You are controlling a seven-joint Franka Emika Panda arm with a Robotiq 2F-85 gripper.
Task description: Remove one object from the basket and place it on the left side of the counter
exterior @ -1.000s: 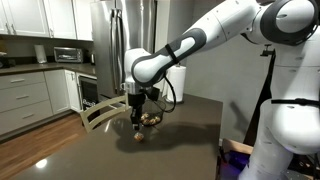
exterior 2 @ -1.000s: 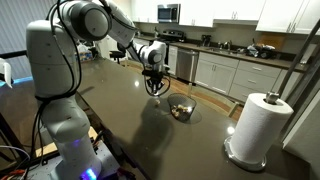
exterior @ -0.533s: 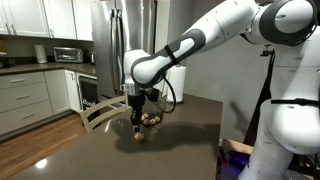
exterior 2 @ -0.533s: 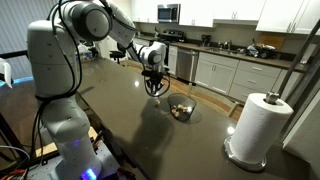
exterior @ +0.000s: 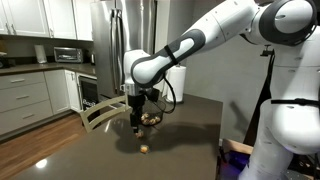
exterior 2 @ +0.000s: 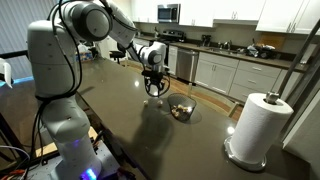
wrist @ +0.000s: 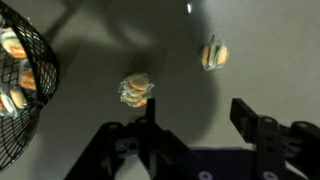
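Observation:
The dark wire basket [exterior: 152, 120] [exterior 2: 181, 110] stands on the dark counter [exterior: 190, 150] [exterior 2: 120, 130]. In the wrist view the basket [wrist: 20, 95] is at the left edge, with small tan-and-orange wrapped items [wrist: 12, 45] inside. My gripper [exterior: 137, 120] [exterior 2: 153, 88] [wrist: 197, 118] hangs over the counter beside the basket, open, with nothing between its fingers. One wrapped item [wrist: 135, 89] [exterior: 145, 149] lies on the counter just ahead of one finger [wrist: 150, 115]. A similar item [wrist: 213, 55] shows farther off.
A paper towel roll [exterior 2: 262, 125] stands on the counter near its edge. A pale chair back [exterior: 100, 112] is against the counter's far side. Kitchen cabinets [exterior: 25, 95] and a fridge [exterior: 125, 45] are behind. The robot's white base [exterior 2: 91, 167] stands by the counter.
The jaws have opened. The wrapped item that hung in them now lies on the counter below. The arm has barely moved.

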